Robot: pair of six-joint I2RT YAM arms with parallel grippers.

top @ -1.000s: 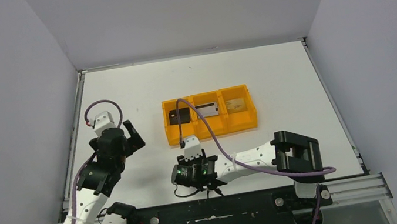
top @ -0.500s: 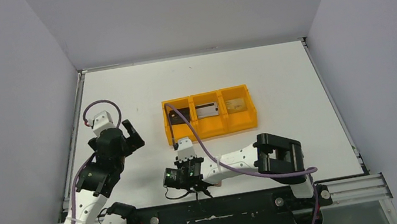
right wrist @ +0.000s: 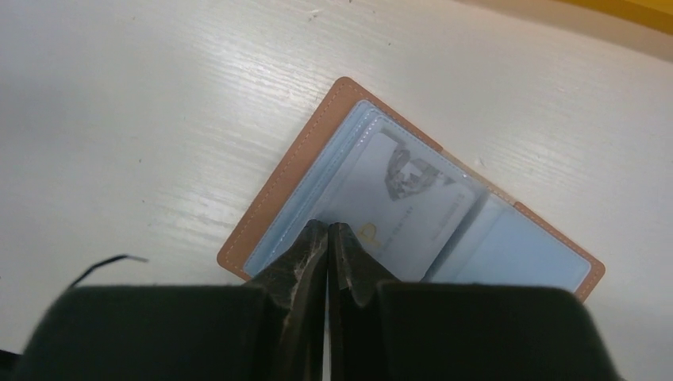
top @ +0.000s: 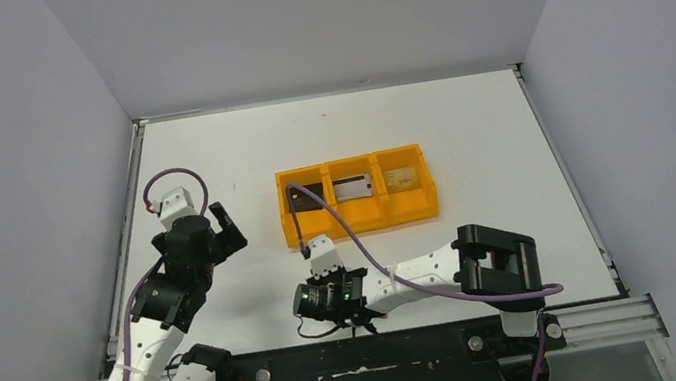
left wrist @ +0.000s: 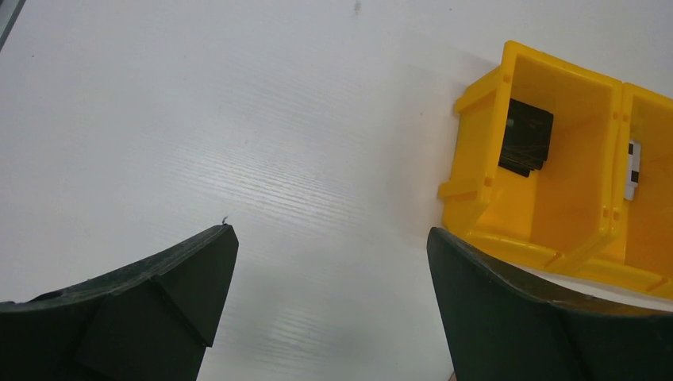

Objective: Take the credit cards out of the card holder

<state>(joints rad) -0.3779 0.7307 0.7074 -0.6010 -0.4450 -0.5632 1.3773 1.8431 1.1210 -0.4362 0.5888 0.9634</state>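
Note:
The card holder lies open on the table, brown outside and grey-blue inside. A pale card sits in the clear sleeve of its left panel. My right gripper is shut, its tips over the near edge of that panel; I see nothing between them. In the top view the right gripper hides the holder. Three credit cards lie in the orange tray: black, silvery and gold. My left gripper hangs open over bare table, left of the tray.
The orange tray has three compartments, and the black card leans in its left one. The right arm's purple cable drapes across the tray's left end. Grey walls enclose the table on three sides.
The right arm swung a little left, then back right near the table's front edge, and its jaws closed. The left arm has not moved.

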